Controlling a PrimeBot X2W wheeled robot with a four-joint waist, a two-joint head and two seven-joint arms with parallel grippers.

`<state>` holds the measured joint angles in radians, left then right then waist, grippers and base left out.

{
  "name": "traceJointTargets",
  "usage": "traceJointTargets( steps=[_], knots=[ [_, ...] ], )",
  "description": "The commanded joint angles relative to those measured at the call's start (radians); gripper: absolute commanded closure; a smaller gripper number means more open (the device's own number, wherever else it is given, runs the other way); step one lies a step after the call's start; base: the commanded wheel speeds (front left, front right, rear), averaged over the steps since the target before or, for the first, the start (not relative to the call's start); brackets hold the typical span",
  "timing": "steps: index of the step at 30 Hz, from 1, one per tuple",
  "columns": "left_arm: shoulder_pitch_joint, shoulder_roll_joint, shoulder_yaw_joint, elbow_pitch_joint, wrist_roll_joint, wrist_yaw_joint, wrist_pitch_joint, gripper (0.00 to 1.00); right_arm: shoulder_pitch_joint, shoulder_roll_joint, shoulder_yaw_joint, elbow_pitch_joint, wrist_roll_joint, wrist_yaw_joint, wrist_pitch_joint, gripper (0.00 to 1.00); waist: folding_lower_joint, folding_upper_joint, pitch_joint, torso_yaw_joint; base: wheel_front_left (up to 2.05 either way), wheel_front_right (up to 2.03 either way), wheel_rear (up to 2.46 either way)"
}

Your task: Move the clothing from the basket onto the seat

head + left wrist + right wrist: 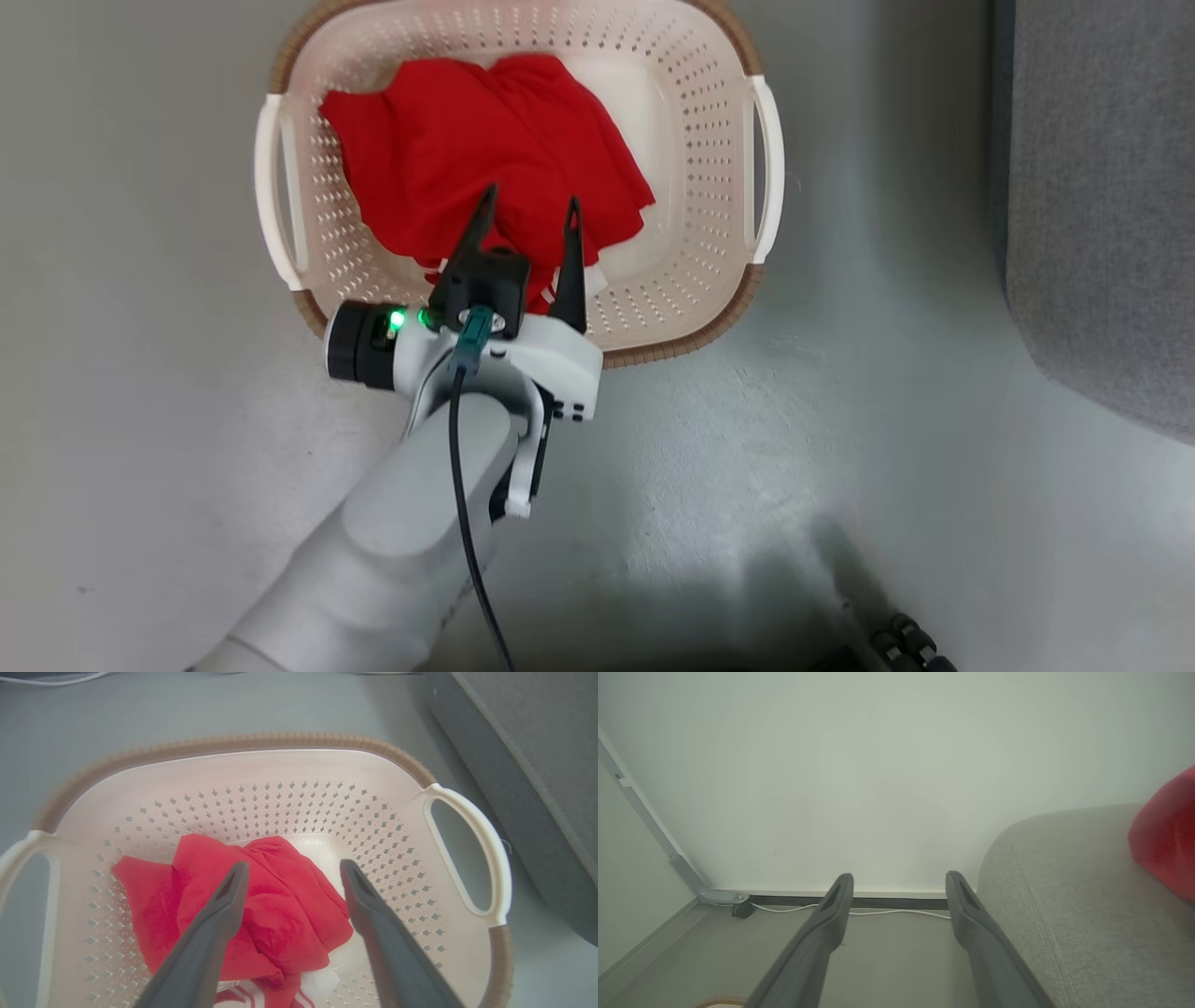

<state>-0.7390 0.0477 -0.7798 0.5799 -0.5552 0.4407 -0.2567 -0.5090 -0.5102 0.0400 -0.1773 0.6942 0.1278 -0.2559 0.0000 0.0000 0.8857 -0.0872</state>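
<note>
A crumpled red garment with white stripes at its near edge lies in the cream perforated basket on the floor. My left gripper hangs open just above that clothing, its dark fingers spread over the fabric and holding nothing. The grey seat stands to the basket's right. In the right wrist view my right gripper is open and empty beside the seat, on which another red piece of clothing rests at the frame's right edge.
Grey floor lies between basket and sofa. A pale wall stands behind, with a white cable along its base and a grey metal rail at the left. Dark robot parts show at the head view's bottom edge.
</note>
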Motion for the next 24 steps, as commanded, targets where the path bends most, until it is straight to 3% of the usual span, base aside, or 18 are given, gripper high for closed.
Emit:
traceJointTargets(
  steps=[1, 6, 13, 24],
  knots=[
    [-0.014, 0.003, 0.008, -0.003, -0.006, -0.002, -0.005, 0.00, 0.019, -0.025, 0.003, -0.030, 0.008, 0.003, -0.006, 0.00, 0.0000, 0.0000, 0.038, -0.014, 0.00, 0.00, 0.00],
    [-0.127, 0.003, -0.047, 0.137, -0.053, -0.006, -0.005, 0.00, -0.006, -0.021, 0.014, -0.058, 0.009, 0.003, -0.006, 0.00, 0.0000, 0.0000, 0.090, -0.034, 0.00, 0.00, 0.00],
    [-0.254, 0.003, -0.205, 0.326, -0.164, -0.003, 0.003, 0.00, -0.028, -0.009, 0.037, -0.074, 0.009, 0.003, -0.006, 0.00, 0.0000, 0.0000, 0.125, -0.055, 0.00, 0.00, 0.00],
    [-0.398, 0.003, -0.393, 0.442, -0.258, 0.043, 0.165, 0.00, -0.035, 0.002, 0.047, -0.079, 0.014, 0.003, -0.006, 0.00, 0.0000, 0.0000, 0.155, -0.075, 0.00, 0.00, 0.00]
  ],
)
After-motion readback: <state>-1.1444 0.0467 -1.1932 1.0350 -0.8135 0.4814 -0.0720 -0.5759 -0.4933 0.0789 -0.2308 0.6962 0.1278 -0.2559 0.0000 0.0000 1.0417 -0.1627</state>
